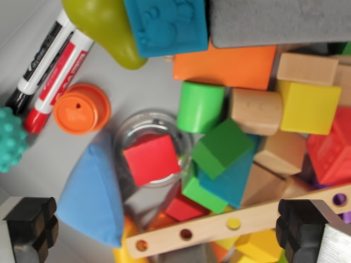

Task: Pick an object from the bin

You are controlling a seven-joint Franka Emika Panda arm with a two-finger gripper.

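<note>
Gripper (170,233) jaws spread wide, nothing pinched. Red cube (151,159) seated in clear cup (131,127); blocks crowded rightward, bare bin floor (140,87) left open upper-left.

Grey bin floor (140,82) — markers (49,66), orange cup (81,108), blocks (274,126).

Pale grey surface (137,82), evenly lit

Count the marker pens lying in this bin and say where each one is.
2. The black marker lies at the upper left, and the red marker lies beside it on its right. Others may be hidden beneath the toys.
</note>
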